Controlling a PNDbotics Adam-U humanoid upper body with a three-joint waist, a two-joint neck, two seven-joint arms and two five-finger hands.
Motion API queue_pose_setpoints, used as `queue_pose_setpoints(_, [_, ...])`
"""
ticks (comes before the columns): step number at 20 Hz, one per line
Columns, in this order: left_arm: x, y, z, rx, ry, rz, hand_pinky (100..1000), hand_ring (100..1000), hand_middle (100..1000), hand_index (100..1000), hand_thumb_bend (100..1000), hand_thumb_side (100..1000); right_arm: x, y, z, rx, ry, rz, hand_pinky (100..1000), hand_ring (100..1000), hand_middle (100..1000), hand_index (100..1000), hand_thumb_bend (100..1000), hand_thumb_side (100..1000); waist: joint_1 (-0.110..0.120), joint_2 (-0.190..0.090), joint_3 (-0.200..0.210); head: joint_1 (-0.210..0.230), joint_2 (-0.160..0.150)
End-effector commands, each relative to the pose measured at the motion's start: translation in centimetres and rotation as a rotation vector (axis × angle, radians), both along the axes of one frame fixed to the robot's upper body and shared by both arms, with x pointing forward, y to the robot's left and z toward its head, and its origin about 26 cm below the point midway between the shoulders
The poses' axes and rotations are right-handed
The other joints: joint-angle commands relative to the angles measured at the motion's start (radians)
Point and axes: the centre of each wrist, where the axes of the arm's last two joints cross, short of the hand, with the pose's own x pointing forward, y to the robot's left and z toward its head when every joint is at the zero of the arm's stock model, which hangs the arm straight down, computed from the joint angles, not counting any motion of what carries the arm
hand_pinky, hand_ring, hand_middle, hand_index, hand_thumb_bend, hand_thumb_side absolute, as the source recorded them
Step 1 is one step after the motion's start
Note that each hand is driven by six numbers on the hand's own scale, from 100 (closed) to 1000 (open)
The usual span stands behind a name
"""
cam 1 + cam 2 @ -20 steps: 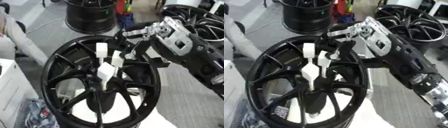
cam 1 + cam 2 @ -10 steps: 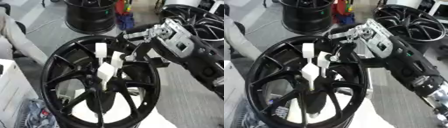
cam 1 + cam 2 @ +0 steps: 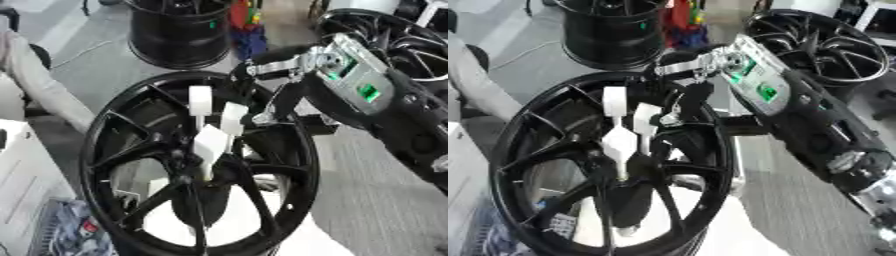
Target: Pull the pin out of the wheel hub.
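Note:
A large black wheel hub (image 3: pixel 289 165) with thin spokes lies tilted in the middle of both views. From around its centre rise three separate white pins with cube-shaped heads. My right arm comes in from the right, its silver wrist plate showing green lights. My right hand (image 3: pixel 278 102) hangs over the hub's upper right part, right beside the right-hand pin (image 3: pixel 234 117). Whether it holds the pin is hidden by the dark hand against the dark rim. My left hand shows in neither view.
A second black rim (image 3: pixel 179 32) stands behind the hub, and a third spoked wheel (image 3: pixel 824 45) lies at the back right. A grey sleeve (image 3: pixel 39 87) runs along the left edge. White boxes and printed packaging (image 3: pixel 61 232) sit at the lower left.
Almost nothing differs: my right hand stays by the right pin, and the pins stand in the hub as before.

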Motion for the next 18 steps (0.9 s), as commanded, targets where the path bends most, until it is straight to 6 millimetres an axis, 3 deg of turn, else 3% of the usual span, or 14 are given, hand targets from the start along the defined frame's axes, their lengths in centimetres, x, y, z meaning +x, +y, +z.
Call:
queue_pose_setpoints(1, [0.1, 0.2, 1.0, 0.023, -0.029, 0.000, 575, 590, 629, 744, 512, 245, 0.2, 0.1, 0.6, -0.010, -0.015, 0.005, 792, 809, 818, 911, 253, 330, 0.009, -0.011, 0.001, -0.001, -0.010])
queue_pose_setpoints(8, [0.1, 0.2, 0.9, 0.022, -0.028, -0.002, 575, 590, 629, 744, 512, 245, 0.6, 0.9, -0.7, -0.034, 0.009, 0.021, 758, 760, 789, 890, 233, 301, 0.008, -0.011, 0.006, -0.003, -0.009])
queue_pose_setpoints(18, [0.1, 0.2, 0.9, 0.020, -0.029, 0.001, 576, 589, 628, 744, 515, 244, 0.9, 0.8, -1.8, -0.044, 0.024, 0.007, 629, 636, 723, 849, 195, 228, 0.007, -0.011, 0.008, -0.002, -0.009])
